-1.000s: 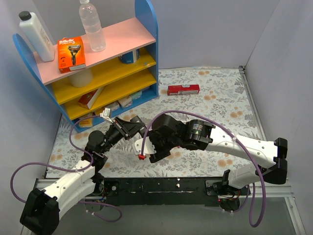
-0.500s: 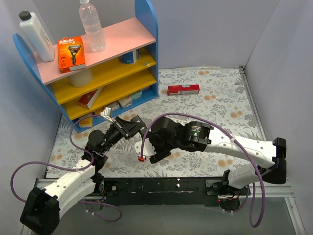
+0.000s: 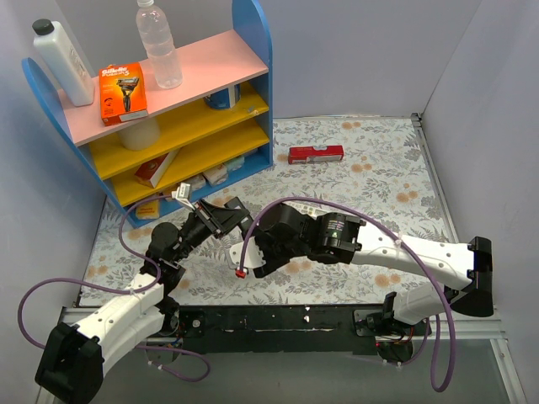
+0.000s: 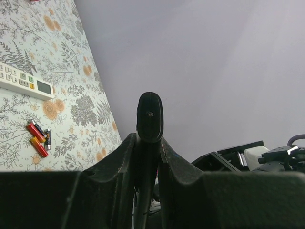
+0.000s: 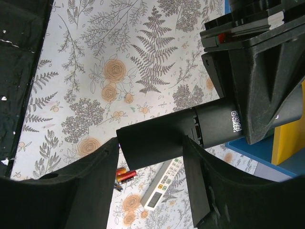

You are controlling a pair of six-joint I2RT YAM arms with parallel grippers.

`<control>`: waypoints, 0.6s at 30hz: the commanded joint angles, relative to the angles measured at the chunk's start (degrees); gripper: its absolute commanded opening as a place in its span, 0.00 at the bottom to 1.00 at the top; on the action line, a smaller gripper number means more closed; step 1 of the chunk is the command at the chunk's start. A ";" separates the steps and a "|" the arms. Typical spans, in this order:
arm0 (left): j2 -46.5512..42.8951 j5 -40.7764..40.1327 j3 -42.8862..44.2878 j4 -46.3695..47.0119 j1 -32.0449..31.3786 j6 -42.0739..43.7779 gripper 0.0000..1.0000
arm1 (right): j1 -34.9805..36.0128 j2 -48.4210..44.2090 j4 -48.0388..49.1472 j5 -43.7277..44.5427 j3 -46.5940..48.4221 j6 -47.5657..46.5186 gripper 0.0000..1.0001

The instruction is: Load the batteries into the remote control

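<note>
Loose on the floral surface (image 4: 71,100): a small bunch of batteries (image 4: 37,138), red and dark, close beside a white remote (image 4: 24,82) lying buttons-up. Hidden beneath the arms from above, so placed, at a guess, in the near half of the surface, roughly midway between its side edges. None picked up, none loaded.

Above them, off the surface: a black remote (image 5: 214,121), clamped near one end in the left pincer (image 4: 147,143), narrow and tight on it. Around the free end, the right pincer (image 5: 151,141), about half wide, tips straddling that end. No firm squeeze to be made out.

Step in hand, by the look of it: getting the battery cover off the held remote.

To do it well:
- Hold the left clamp steady.
- Bring the right tips squarely onto the cover, not across the whole body.
- Slide along the remote's length rather than prying.
- Stop at any twist in the left grip.
- Set the cover down on bare surface clear of the cells, not on top of them.
- Take one cell at a time from straight above, minding polarity.
</note>
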 commanded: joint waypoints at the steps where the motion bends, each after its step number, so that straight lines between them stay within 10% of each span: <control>1: -1.18 4.01 4.65 6.75 -0.29 -8.74 0.00 | -0.03 -0.12 3.12 2.46 -2.37 -0.56 0.61; 18: 0.14 9.72 6.41 11.15 -0.46 -8.91 0.00 | -2.49 1.37 11.65 5.98 -3.87 -1.61 0.56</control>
